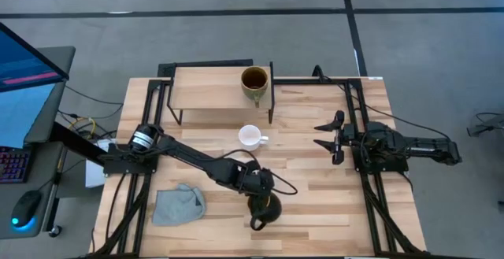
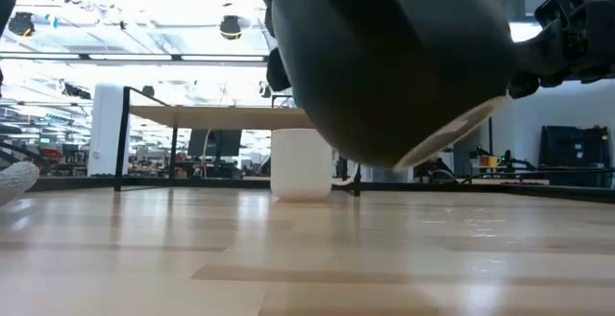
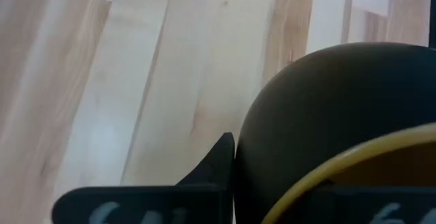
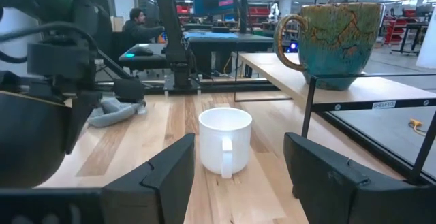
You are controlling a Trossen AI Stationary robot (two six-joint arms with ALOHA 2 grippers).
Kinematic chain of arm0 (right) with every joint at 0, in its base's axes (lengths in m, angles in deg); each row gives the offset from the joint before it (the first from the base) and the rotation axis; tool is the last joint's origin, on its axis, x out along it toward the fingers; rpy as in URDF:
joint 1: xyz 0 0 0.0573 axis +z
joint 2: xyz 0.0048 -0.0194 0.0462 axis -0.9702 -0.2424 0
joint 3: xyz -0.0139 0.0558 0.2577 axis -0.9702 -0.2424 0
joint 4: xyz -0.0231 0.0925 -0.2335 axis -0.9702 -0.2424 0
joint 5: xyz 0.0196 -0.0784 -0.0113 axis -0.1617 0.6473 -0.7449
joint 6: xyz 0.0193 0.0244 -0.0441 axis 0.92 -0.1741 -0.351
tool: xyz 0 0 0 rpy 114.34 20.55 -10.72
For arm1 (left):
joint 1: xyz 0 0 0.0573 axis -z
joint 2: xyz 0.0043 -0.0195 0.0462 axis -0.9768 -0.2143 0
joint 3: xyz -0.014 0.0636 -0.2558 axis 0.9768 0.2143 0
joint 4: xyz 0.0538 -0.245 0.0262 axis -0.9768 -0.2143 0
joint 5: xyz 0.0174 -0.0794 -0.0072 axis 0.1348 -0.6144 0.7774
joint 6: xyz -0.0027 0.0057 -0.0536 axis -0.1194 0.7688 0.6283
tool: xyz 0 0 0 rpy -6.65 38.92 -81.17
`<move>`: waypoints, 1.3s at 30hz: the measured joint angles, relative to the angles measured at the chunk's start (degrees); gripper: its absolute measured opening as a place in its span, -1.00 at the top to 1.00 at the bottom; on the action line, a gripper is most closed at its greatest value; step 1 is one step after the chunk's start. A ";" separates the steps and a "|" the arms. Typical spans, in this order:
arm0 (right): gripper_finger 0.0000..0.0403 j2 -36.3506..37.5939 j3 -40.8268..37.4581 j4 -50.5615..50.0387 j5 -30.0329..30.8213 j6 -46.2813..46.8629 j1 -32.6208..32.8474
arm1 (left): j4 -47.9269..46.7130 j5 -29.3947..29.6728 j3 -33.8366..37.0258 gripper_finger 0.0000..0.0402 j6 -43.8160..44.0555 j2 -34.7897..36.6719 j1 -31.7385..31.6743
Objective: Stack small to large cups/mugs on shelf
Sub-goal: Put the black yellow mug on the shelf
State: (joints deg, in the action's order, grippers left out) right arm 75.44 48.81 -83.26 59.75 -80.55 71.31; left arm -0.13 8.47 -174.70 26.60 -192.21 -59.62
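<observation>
The olive-tan mug (image 1: 254,83) stands upright on the light-wood shelf (image 1: 213,90) at the table's far side; it also shows in the right wrist view (image 4: 337,37). The small white mug (image 1: 250,137) stands upright on the table in front of the shelf. My left gripper (image 1: 260,194) is shut on the dark mug (image 1: 264,208) near the table's front middle. My right gripper (image 1: 331,137) is open and empty at the right, its fingers (image 4: 170,173) pointing toward the white mug (image 4: 225,142). My left gripper holds the dark mug by its wall at the yellow-edged rim (image 3: 320,173). One finger (image 3: 214,166) lies on the outer wall; the other is inside the mug. The mug is lifted clear of the table and tilted, its base (image 2: 452,133) showing in the low view.
A grey-blue cloth (image 1: 179,204) lies on the table at the front left. The shelf's thin black legs (image 1: 272,109) stand just behind the white mug. A person (image 4: 136,23) sits at a desk in the room beyond the table.
</observation>
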 joint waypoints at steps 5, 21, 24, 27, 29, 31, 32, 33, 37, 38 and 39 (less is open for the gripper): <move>-0.21 0.00 0.02 0.00 0.00 0.00 0.02 | -1.97 1.40 -0.50 0.94 0.48 0.11 -0.13; -0.21 0.00 0.02 0.00 0.00 0.02 0.00 | -12.11 3.45 -0.73 0.94 3.37 0.11 -0.16; -0.21 0.00 0.01 0.00 0.00 0.02 0.00 | -16.84 4.27 -1.98 0.94 4.52 0.11 -0.27; -0.21 0.00 0.02 0.00 -0.02 0.02 0.00 | -22.85 5.47 -4.63 0.94 5.22 0.11 -0.31; -0.21 0.00 0.00 0.00 -0.02 0.02 0.00 | -27.14 6.40 -7.02 0.94 5.31 0.11 -0.31; -0.21 0.00 0.01 0.00 -0.02 0.02 0.00 | -31.19 7.70 -9.41 0.94 5.29 0.11 -0.34; -0.21 0.00 0.01 0.00 -0.02 0.02 0.01 | -33.23 8.07 -10.68 0.94 5.29 0.11 -0.44; -0.21 0.00 0.00 0.00 -0.02 0.02 0.00 | -35.38 8.41 -12.06 0.94 5.30 0.11 -0.59; -0.21 0.00 0.00 0.00 -0.02 0.02 0.01 | -44.33 9.84 -16.65 0.94 6.75 0.15 -1.34; -0.21 0.00 0.00 0.00 -0.02 0.02 0.01 | -47.06 10.02 -17.84 0.94 7.01 0.15 -1.59; -0.21 0.00 0.01 0.00 -0.02 0.02 0.02 | -49.55 10.29 -18.82 0.94 7.27 0.15 -1.85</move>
State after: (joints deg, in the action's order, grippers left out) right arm 75.44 48.82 -83.26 59.73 -80.53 71.33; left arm -49.68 18.76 -193.52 33.88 -192.06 -61.48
